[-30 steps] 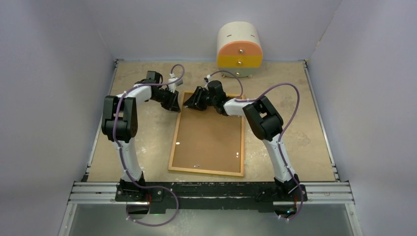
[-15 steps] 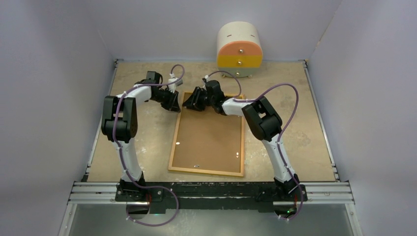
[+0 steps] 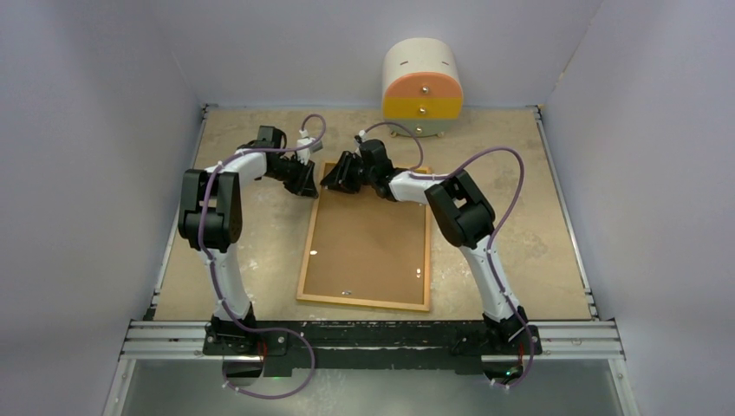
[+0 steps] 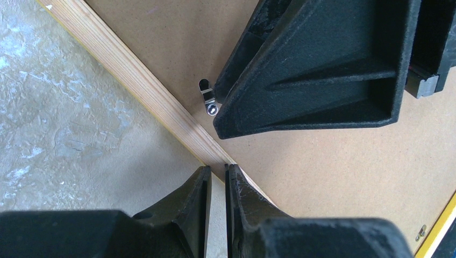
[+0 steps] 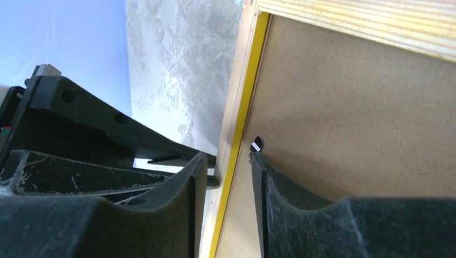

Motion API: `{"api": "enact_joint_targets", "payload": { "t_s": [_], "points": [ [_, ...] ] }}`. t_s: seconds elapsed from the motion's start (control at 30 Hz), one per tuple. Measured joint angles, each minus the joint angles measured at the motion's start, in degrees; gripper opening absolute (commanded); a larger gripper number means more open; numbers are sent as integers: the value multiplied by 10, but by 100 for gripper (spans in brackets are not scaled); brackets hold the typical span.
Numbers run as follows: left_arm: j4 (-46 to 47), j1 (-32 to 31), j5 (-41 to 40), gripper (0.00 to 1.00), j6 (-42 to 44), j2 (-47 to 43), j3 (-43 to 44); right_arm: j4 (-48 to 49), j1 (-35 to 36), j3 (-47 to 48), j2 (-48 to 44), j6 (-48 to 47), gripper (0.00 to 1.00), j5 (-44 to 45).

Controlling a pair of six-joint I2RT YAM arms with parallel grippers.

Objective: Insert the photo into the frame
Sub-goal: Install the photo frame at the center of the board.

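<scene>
Frame: face-down on desk, backing board fitted; photo unseen. Right jaws released, astride corner rail beside metal clip; advisably swivel clip gently. Left jaws near-closed at rail; grasp indeterminable.

The top view looked steeply down from high at the near edge, far enough back to take in the whole tabletop. Each wrist view sat very close, peering past its own hand (left hand, right hand). All three shared the frame's far-left corner.
</scene>
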Motion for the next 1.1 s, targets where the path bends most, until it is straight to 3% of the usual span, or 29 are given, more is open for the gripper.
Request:
{"api": "enact_joint_targets", "payload": {
  "t_s": [0.57, 0.7, 1.1],
  "points": [
    [1, 0, 2, 16, 13, -2, -3, 19, -6, 39, 36, -3, 32, -45],
    [1, 0, 2, 16, 14, -2, -3, 12, -9, 48, 42, -13, 36, -67],
    [1, 0, 2, 15, 17, -5, -5, -102, -29, 129, 54, -106, 40, -85]
  ]
}}
